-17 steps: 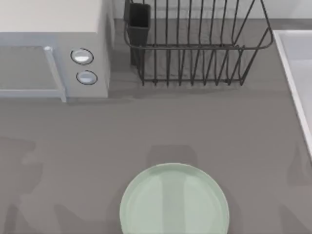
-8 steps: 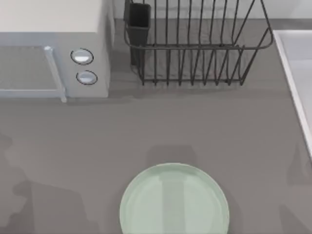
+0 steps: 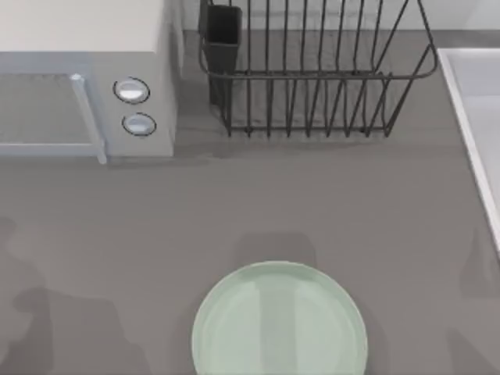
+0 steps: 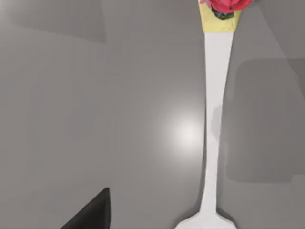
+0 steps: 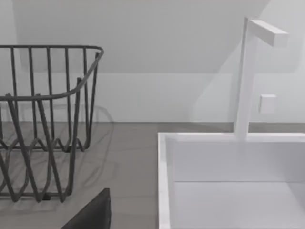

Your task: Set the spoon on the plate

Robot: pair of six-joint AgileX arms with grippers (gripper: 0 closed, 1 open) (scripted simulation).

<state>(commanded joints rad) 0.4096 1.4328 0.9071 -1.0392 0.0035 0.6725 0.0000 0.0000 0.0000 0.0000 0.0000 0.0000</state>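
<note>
1. While the plate (image 3: 280,320) lies bare below the dish rack (image 3: 312,70), the spoon (image 4: 213,138) lies flat on grey table (image 4: 95,119).
2. Whether either gripper is clenched or released cannot be told.

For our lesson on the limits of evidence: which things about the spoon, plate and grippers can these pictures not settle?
- Spoon: left wrist view's edge cuts off its bowl.
- Plate: top view's lower edge cuts off its near rim.
- Spoon's position relative to the plate: no view has both.
- Either gripper's fingers, open or shut: unseen.
</note>
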